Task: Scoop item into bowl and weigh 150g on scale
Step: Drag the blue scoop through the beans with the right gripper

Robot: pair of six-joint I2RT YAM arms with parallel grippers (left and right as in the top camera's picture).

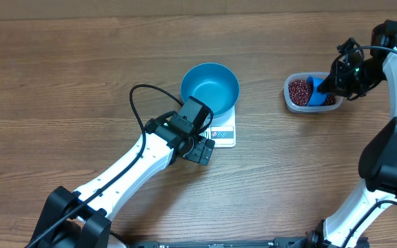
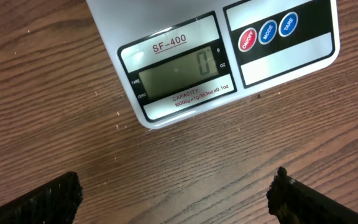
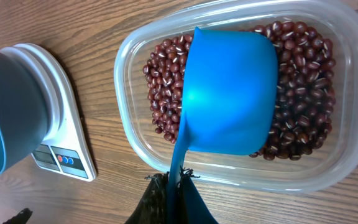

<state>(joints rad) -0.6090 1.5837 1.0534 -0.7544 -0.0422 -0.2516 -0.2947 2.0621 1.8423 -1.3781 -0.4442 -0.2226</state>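
Wood-grain counter [image 1: 81,69] carries everything, with the two work spots set well apart. Near the middle sits the scale [image 2: 229,56] with the blue bowl [image 1: 209,87] on top, placed toward the back so that the display edge stays uncovered. The readout shows a zero. With the bowl already on the platform, that suggests the scale has been zeroed, so only what goes in will count. The bowl's inside looks bare, so no weighing has begun.

The left fingers [image 2: 48,202] hang wide open just in front of the scale's display edge, holding nothing. From there the wrist camera looks straight at the readout, a sensible post for watching the number climb.

Off to the right, the beans [image 3: 166,81] all lie in the clear tub [image 3: 347,124]. The right fingers [image 3: 194,202] are clamped shut on the thin handle of the blue scoop [image 3: 229,93], gripping its far end so the cup can reach into the heap. The cup lies over the beans inside the tub. Whether it holds a load cannot be told from here.

The step in hand looks like the first scoop. The carry to the bowl crosses open counter, so a level scoop matters.
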